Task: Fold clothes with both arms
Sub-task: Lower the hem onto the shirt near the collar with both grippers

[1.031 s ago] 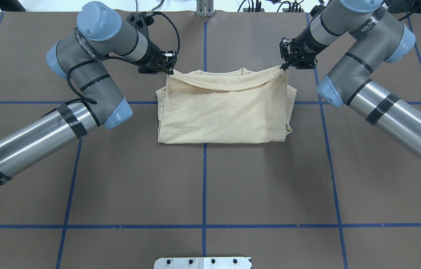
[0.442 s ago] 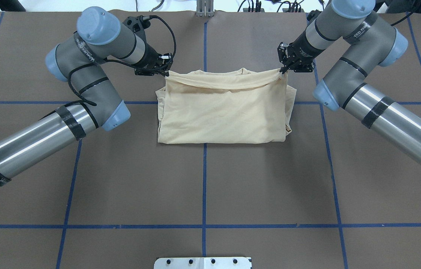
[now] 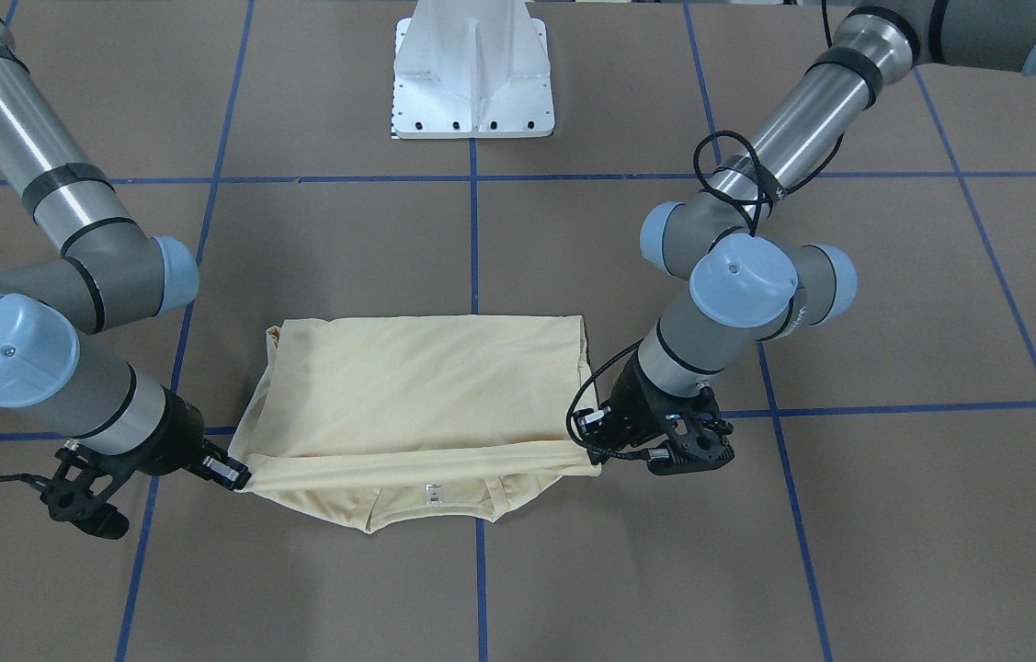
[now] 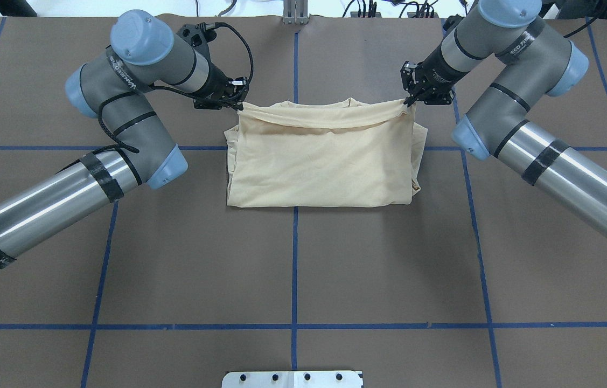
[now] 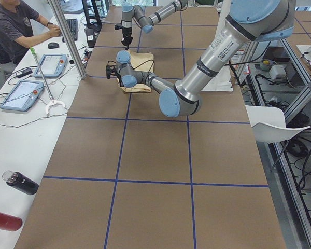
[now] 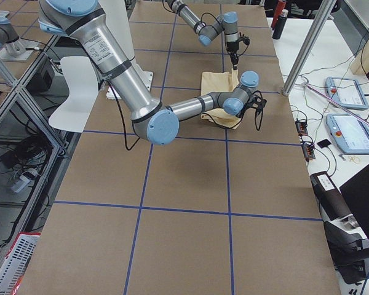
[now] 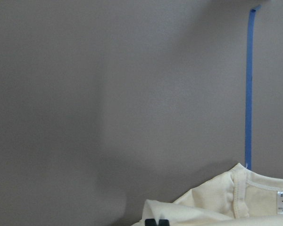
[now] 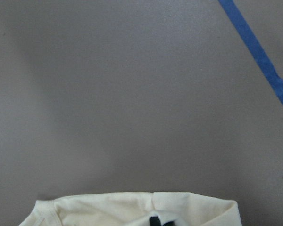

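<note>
The cream-yellow T-shirt (image 4: 325, 161) lies folded into a rough rectangle on the brown table (image 4: 292, 269), in the half far from the robot's base and across the central blue tape line (image 4: 294, 258). The left arm (image 4: 39, 210) and the right arm (image 4: 567, 167) reach in from opposite sides. The far edge of the shirt's top layer is drawn taut between them. The left gripper (image 4: 238, 105) is clamped on one corner of that edge and the right gripper (image 4: 408, 101) on the other, both closed on the cloth. Past the held edge the collar (image 7: 240, 193) pokes out onto the table, with the small white neck label (image 3: 432, 493) showing.
</note>
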`<state>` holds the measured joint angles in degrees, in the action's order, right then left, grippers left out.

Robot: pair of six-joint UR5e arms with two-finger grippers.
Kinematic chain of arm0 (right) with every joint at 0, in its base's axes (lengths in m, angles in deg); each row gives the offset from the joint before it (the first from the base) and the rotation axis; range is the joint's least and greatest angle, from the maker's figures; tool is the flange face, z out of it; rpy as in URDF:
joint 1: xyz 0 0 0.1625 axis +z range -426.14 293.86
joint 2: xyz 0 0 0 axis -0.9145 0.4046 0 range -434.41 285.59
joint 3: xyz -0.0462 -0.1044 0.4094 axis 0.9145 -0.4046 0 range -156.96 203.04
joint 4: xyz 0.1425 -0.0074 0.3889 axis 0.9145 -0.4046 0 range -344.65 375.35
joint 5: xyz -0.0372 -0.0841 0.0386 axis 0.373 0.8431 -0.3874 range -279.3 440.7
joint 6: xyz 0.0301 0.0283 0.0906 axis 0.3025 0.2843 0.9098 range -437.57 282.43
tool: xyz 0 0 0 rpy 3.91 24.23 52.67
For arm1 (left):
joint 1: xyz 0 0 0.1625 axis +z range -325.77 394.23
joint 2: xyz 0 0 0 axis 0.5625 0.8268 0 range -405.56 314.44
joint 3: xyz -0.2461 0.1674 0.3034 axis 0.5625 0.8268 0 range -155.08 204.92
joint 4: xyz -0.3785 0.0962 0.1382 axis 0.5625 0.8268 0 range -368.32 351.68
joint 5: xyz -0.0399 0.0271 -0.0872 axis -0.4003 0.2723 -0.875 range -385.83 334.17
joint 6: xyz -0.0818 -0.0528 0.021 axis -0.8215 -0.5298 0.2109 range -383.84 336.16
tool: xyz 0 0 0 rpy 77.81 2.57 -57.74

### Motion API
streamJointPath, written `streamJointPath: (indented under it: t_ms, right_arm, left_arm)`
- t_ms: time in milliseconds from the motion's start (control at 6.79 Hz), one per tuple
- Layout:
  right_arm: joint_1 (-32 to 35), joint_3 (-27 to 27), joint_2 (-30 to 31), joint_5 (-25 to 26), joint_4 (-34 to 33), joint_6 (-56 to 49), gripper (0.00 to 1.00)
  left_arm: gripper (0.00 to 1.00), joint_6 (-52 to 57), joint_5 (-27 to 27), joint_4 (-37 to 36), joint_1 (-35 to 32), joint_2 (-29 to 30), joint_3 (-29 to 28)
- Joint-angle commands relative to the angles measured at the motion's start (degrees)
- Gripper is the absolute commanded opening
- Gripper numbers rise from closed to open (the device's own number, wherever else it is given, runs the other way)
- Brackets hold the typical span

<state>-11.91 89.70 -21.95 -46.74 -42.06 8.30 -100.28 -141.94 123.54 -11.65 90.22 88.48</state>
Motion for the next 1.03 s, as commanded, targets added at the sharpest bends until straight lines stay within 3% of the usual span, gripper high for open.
streamJointPath:
  t_ms: [0, 884]
  right_arm:
    - [0.0, -0.04, 0.01, 0.0, -0.08, 0.0, 0.0]
    - [-0.08, 0.57, -0.43, -0.08, 0.36, -0.7, 0.0]
  left_arm:
    - [0.0, -0.2, 0.0, -0.2, 0.0, 0.28, -0.02]
    - [0.0, -3.35, -0.08, -0.02, 0.17, 1.69, 0.42]
